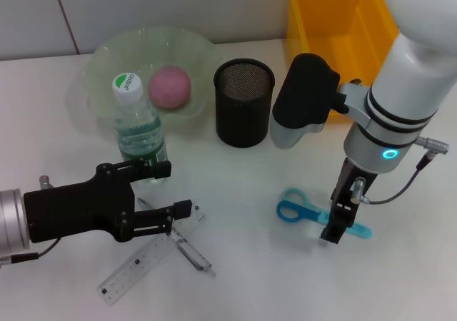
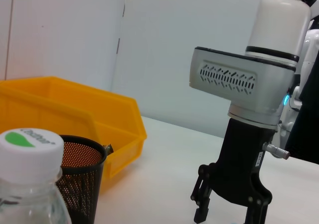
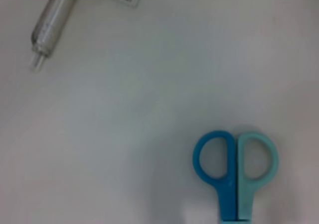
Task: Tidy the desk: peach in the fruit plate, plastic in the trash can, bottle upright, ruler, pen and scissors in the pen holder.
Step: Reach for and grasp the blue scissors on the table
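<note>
Ruler (image 1: 150,258) nearest, open desk (image 1: 243,278) beside scissors (image 1: 303,210).

Right arm shell: glossy white, ringed by black bands, with a glowing cyan ring light
Right wrist block: grey-white housing with a black cap and a panel of slanted vent slots
Right gripper (image 1: 334,230): black, slim fingers — a grey cable loops beside it
Left arm: silver metal cuff, thin dark cable
Left gripper (image 1: 175,189): matte black, angular — two long fingers
</note>
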